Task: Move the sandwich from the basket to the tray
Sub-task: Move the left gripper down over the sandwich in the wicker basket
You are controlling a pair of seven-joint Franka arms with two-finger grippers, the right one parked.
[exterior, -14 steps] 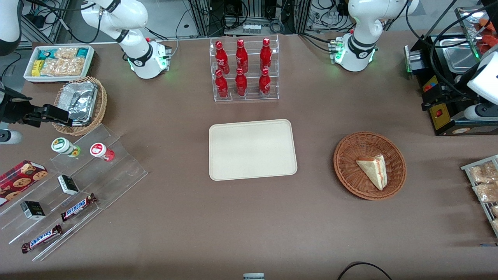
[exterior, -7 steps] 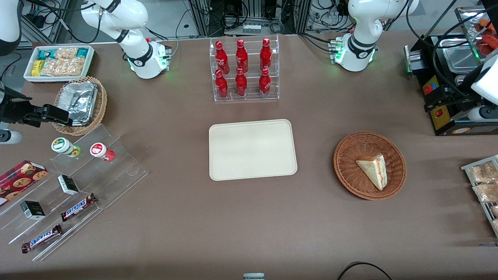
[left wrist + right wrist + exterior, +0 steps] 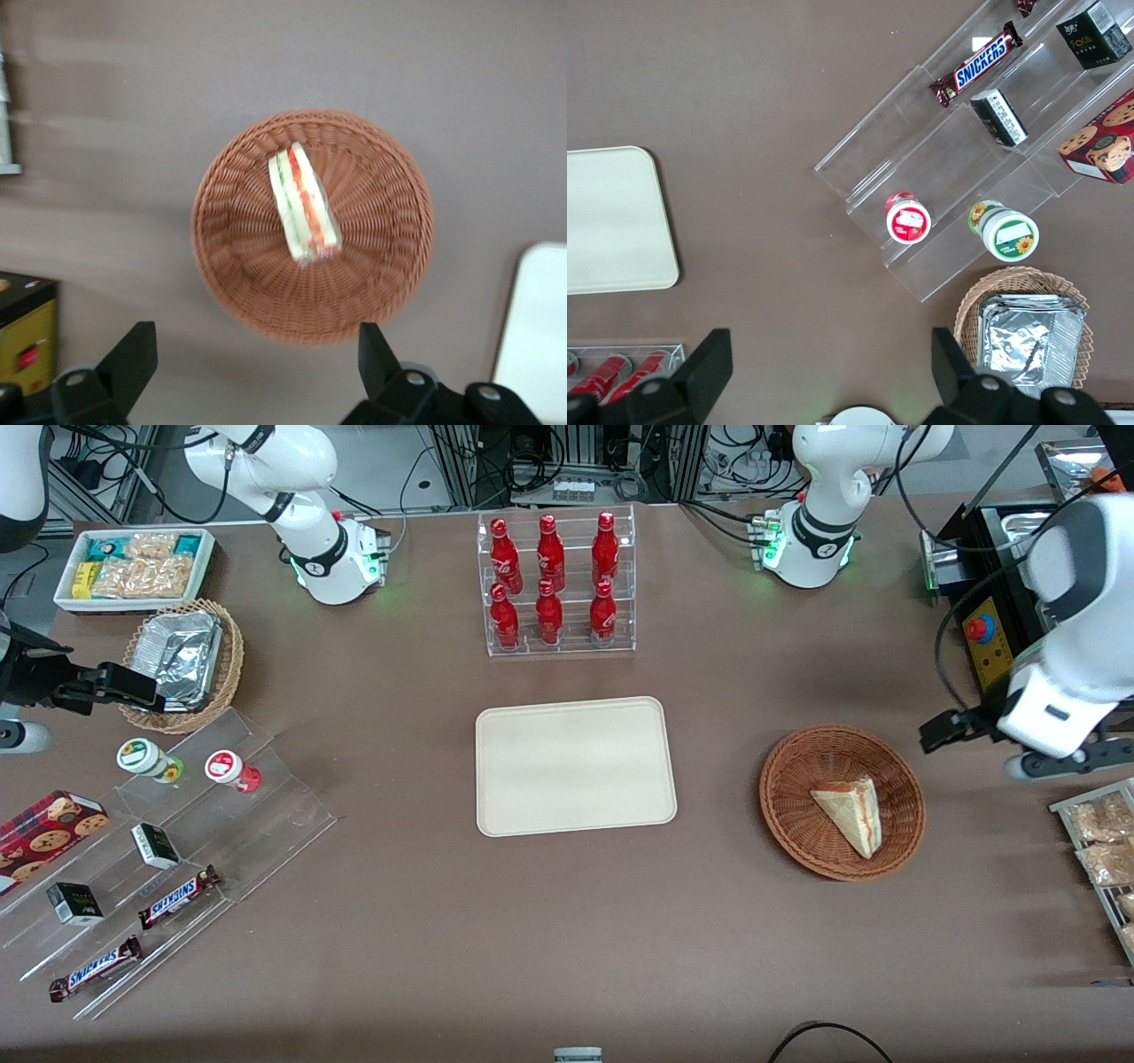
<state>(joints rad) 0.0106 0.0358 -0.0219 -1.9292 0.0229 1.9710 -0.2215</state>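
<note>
The sandwich (image 3: 852, 812), a pale wedge with red and green layers, lies in the round reddish-brown basket (image 3: 797, 824). The cream tray (image 3: 574, 766) sits bare at the table's middle. My left gripper (image 3: 1063, 760) hangs high above the table beside the basket, toward the working arm's end. In the left wrist view the basket (image 3: 239, 266) and the sandwich (image 3: 304, 205) lie below the gripper (image 3: 252, 359). Its black fingers (image 3: 133, 359) stand wide apart and open with nothing between them. A corner of the tray (image 3: 540, 328) shows there too.
A clear rack of red bottles (image 3: 555, 584) stands farther from the front camera than the tray. A black box with a red button (image 3: 983, 638) and a rack of bagged snacks (image 3: 1103, 841) flank the gripper. Acrylic steps with snacks (image 3: 168, 841) lie toward the parked arm's end.
My left arm has swung off the black equipment, nearer the front camera and toward the basket. Sandwich, basket and tray have not moved.
</note>
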